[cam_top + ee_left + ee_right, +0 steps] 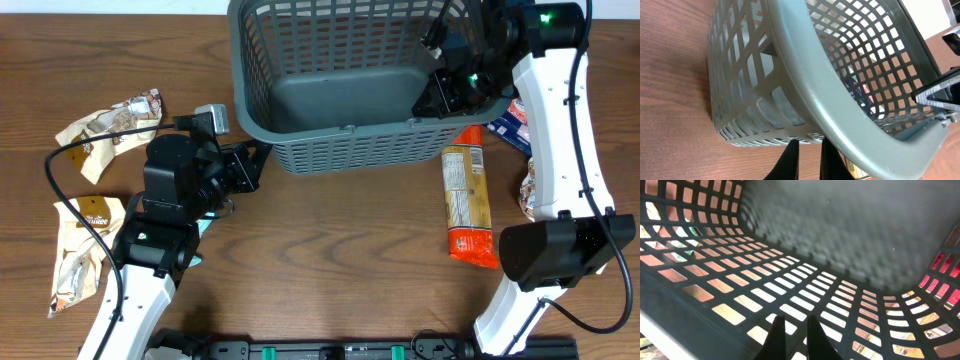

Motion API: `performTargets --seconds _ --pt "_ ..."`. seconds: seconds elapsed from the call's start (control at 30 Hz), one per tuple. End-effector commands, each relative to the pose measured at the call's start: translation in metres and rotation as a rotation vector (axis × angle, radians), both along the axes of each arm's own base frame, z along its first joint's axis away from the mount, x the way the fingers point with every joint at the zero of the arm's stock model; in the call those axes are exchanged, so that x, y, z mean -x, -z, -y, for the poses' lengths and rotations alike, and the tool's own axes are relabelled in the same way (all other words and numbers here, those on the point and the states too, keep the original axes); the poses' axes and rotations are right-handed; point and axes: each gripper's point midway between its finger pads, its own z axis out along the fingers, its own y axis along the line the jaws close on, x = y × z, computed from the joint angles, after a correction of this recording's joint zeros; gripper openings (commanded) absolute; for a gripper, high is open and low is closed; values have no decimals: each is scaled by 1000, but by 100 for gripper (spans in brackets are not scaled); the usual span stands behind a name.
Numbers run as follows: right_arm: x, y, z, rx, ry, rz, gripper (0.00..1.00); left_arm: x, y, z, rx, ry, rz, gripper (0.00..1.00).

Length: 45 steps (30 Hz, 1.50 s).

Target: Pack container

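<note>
Sitting at the table's [330,260] far edge, the basket [330,152] has the right gripper [794,332], clenched empty, inside by its right wall; the left gripper [809,157], clenched empty too, hovers just outside its near-left corner.

Your brown wooden bench [330,250] is lit evenly and brightly. The dark grey plastic lattice basket [865,230] looks dim and blurred up close.

A robot lab bench.
White-and-black left arm [150,240] and right arm [560,120] stand at a wood-grain table [330,240], with a black cable [47,165] trailing and a black rail [350,350] along the near edge (green lights [545,17] glow on the arms).
</note>
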Motion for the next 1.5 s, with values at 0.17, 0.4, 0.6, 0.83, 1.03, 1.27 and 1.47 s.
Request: performTargets --seconds 0.17,0.4,0.6,0.83,1.03,1.27,1.47 --pt "7 4 -12 -5 -22 -34 1 -8 -3 -9 -37 -40 32 6" --pt "12 4 -25 4 -58 -31 1 -9 -3 -10 -41 -47 33 6" --pt "11 5 -26 17 -65 -24 1 -11 -2 -15 -49 -60 37 9" --pt "1 5 -24 33 -61 19 6 -9 -3 -12 -43 -41 37 54" --pt "-6 -1 -23 42 -53 59 27 -9 -3 -12 -43 -40 36 58" --pt "-17 -34 -25 27 -50 170 77 -4 -2 -5 -39 7 33 63" --pt "-20 -77 -25 9 -42 289 99 0 -7 -6 -37 7 45 70"
